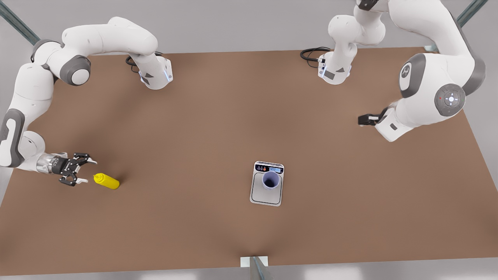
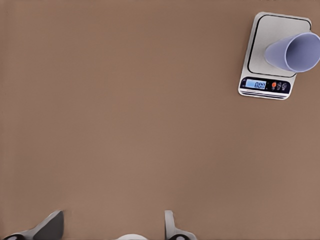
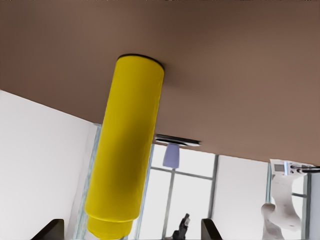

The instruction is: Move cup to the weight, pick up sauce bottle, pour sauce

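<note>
From the front, my right gripper [image 1: 82, 170] gapes at the bottle [image 1: 106, 181] standing on the tabletop [image 1: 194, 124]; the cup [image 1: 270, 180] stands on the scale [image 1: 267, 183]. My left gripper [image 2: 112, 226], fingers apart, is cut off.

A bright yellow cylindrical squeeze bottle [image 3: 127, 150] stands upright on the brown counter [image 3: 240, 75], upside down in this view. Two dark fingertips [image 3: 50, 230] of the right gripper [image 3: 131, 231] stand apart on either side of its top. Farther back on the counter, a small lavender-blue cup [image 3: 172, 155] stands on a flat scale [image 3: 177, 140]; a white robot arm [image 3: 280, 210] is farther off.
</note>
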### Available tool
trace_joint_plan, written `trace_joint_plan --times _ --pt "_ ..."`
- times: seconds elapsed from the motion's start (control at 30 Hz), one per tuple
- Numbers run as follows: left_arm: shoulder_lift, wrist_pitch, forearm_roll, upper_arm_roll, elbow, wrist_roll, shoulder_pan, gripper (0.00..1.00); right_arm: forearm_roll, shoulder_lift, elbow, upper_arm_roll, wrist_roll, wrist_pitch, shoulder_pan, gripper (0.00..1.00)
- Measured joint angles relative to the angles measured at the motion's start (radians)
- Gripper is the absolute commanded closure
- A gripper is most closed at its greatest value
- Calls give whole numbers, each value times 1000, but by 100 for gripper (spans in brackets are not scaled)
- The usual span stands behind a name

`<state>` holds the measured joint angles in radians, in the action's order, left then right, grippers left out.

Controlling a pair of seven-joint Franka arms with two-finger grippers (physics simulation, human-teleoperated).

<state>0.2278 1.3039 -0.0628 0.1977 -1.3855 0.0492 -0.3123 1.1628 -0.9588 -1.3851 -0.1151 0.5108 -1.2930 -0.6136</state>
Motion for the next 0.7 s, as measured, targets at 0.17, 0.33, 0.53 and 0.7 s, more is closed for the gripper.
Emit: trace_joint_plan --times 0.17,0.33,0.53,0.7 --pt "5 -18 43 8 -3 -14 -2 0 32 -51 5 7 15 -21 0 0" --pt "5 -18 54 9 -1 -17 -2 0 66 -89 15 63 0 -98 -68 0" --pt "14 -14 54 9 -1 -16 -2 0 105 -107 5 106 2 -94 -67 0" --pt "19 -9 54 9 0 -15 -2 0 110 -109 -25 127 1 -88 -68 0"
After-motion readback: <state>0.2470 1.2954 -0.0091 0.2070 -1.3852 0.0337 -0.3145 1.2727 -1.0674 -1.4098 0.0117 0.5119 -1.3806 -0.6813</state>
